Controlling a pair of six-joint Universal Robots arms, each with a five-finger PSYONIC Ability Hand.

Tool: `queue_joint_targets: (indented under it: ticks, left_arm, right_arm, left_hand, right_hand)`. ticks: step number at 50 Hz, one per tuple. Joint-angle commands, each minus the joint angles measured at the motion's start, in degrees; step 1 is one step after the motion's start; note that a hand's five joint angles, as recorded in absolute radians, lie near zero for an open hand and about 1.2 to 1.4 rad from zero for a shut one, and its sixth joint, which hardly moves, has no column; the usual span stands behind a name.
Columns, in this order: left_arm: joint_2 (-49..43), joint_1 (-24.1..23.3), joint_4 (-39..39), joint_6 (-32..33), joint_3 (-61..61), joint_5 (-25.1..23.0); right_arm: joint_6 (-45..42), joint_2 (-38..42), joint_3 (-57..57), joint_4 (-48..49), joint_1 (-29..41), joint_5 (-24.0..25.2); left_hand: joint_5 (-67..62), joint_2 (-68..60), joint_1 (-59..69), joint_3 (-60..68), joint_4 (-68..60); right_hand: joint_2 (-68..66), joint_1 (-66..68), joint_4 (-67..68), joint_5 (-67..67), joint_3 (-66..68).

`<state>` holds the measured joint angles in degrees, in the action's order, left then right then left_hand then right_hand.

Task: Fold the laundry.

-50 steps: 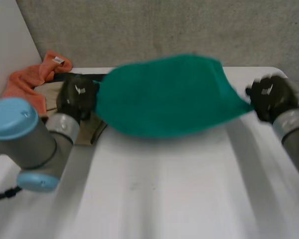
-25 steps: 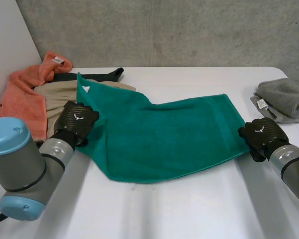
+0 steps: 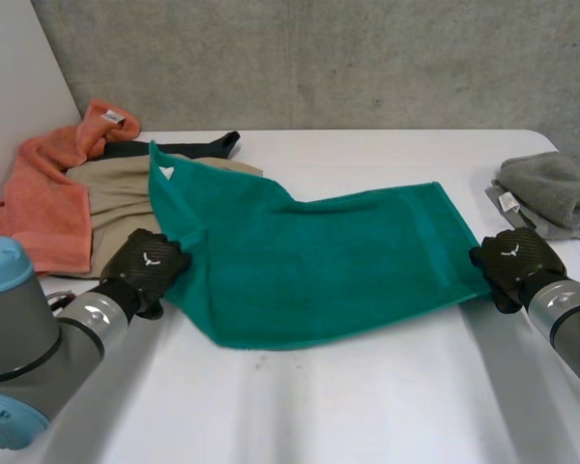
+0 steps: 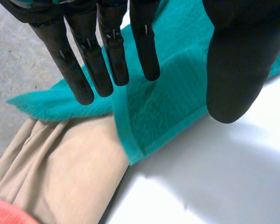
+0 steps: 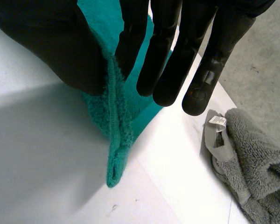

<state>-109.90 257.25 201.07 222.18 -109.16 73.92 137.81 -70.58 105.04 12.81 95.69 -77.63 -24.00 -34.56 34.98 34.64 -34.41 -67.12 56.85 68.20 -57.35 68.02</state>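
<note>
Head view: green towel [image 3: 319, 266] lies spread across the bench [image 3: 367, 406], mostly flat but skewed. Its far left corner rides up over the tan garment [image 3: 116, 208], next to the orange towel [image 3: 48, 193].

Right hand [image 3: 510, 263] is at the towel's right edge. In the right wrist view the hem stands up in a ridge between thumb and straight fingers, so I read it as pinched.

Left hand [image 3: 147, 266] is at the near left corner. Its fingers are straight and spread away from the thumb, above the hem and gripping nothing.

Grey towel [image 3: 551, 193] sits just beside my right hand.

Risks, as I judge them:
- The towel is not square to the bench, so a fold begun now would leave the hems mismatched.
- With only one side pinched, a lift would twist the cloth.
- The left corner overlaps the tan garment, so closing my left hand there could catch that cloth and drag it along.
</note>
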Motion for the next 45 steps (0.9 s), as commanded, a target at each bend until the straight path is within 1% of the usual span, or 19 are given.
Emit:
queue_joint_targets:
  ticks: [1, 6, 10, 16, 24, 27, 28, 29, 30, 31, 34, 39, 43, 44, 45]
  left_arm:
    - [0.83, 2.73, 0.11, 0.80, -1.67, -1.40]
    - [0.30, 5.19, 0.38, 0.80, -1.67, -5.88]
    - [-0.14, 5.19, 0.99, 0.80, -0.89, -7.47]
    - [-4.18, 4.40, 3.01, 0.80, 1.05, -7.56]
    - [-7.70, 4.32, 4.07, 0.80, 3.60, -7.65]
    - [-9.01, 4.32, 4.16, 0.97, 4.30, -7.65]
    - [-9.28, 4.32, 4.24, 0.97, 4.48, -7.56]
    - [-9.37, 4.23, 4.42, 0.88, 4.83, -7.30]
    - [-9.28, 4.23, 4.59, 0.88, 4.83, -7.21]
    - [-9.02, 4.23, 4.60, 0.88, 4.74, -7.12]
    - [-5.61, 4.23, 4.16, 0.80, 3.69, -6.24]
    - [5.73, 2.82, 2.75, 0.01, -0.08, -3.26]
    - [13.38, 2.30, -1.72, 0.09, -4.04, 0.61]
    - [14.79, 2.29, -3.39, 0.27, -4.92, 1.49]
    - [17.41, 2.29, -7.67, 0.53, -6.58, 3.41]
  right_arm:
    - [0.00, 0.26, 0.16, -0.07, -0.15, 0.02]
    - [0.00, 0.26, 0.16, 0.02, -0.06, 0.02]
    - [0.00, 0.26, 0.25, -0.07, 0.03, -0.07]
    - [0.00, 0.26, 0.43, -0.07, 0.03, -0.16]
    - [0.00, 0.35, 0.43, -0.07, -0.06, -0.16]
    - [0.00, 0.35, 0.43, -0.07, -0.24, -0.16]
    - [0.00, 0.35, 0.43, -0.07, -0.24, -0.16]
    - [-0.09, 0.35, 0.43, -0.07, -0.24, -0.16]
    - [-0.09, 0.27, 0.34, -0.07, -0.24, -0.16]
    - [-0.09, 0.26, 0.34, -0.07, -0.24, -0.24]
    - [-0.79, 0.26, -0.01, -0.59, -0.24, -0.42]
    - [-2.46, -0.17, -0.98, -5.50, -0.59, -0.51]
    - [-6.76, -2.45, -1.86, -15.77, -1.20, -0.68]
    - [-8.85, -4.98, -1.86, -20.85, -2.34, -0.60]
    - [-9.92, -6.23, -1.77, -23.33, -3.13, -0.51]
  left_hand:
    - [-0.79, -0.22, -0.20, 0.14, -0.38]
    - [-0.78, -0.21, -0.21, 0.13, -0.37]
    - [-1.11, -0.55, 0.12, 0.46, -0.70]
    - [-1.78, -1.22, 0.80, 1.13, -1.37]
    - [-9.52, -8.95, 8.53, 8.87, -9.11]
    - [-20.58, -20.01, 19.59, 19.93, -20.17]
    - [-26.12, -25.56, 25.13, 25.47, -25.71]
    - [-38.00, -37.43, 37.01, 37.35, -37.59]
    - [-44.11, -43.55, 43.13, 43.47, -43.70]
    - [-45.98, -45.42, 45.00, 45.34, -45.57]
    - [-46.00, -45.44, 45.02, 45.36, -45.59]
    - [-46.00, -45.44, 45.02, 45.36, -45.59]
    - [-46.00, -45.44, 45.02, 45.36, -45.59]
    - [-46.00, -45.44, 45.02, 45.36, -45.59]
    - [-46.00, -45.44, 45.02, 45.36, -45.59]
  right_hand:
    - [-12.88, 23.15, 11.80, -12.65, 11.98]
    - [-12.88, 23.15, 11.80, -12.65, 11.98]
    - [-12.88, 23.15, 11.80, -12.65, 11.98]
    - [-12.88, 23.15, 11.80, -12.65, 11.98]
    - [-12.88, 23.15, 11.80, -12.65, 11.98]
    - [-12.88, 23.15, 11.80, -12.65, 11.98]
    - [-12.88, 23.15, 11.80, -12.65, 11.98]
    - [-12.88, 23.15, 11.80, -12.65, 11.98]
    - [-12.88, 23.15, 11.80, -12.65, 11.98]
    - [-12.88, 23.15, 11.80, -12.65, 11.98]
    - [-12.88, 23.15, 11.80, -12.65, 11.98]
    - [-12.88, 23.15, 11.80, -12.65, 11.98]
    - [-12.88, 23.15, 11.80, -12.65, 11.98]
    - [-12.88, 23.15, 11.80, -12.65, 11.98]
    - [-12.88, 23.15, 11.80, -12.65, 11.98]
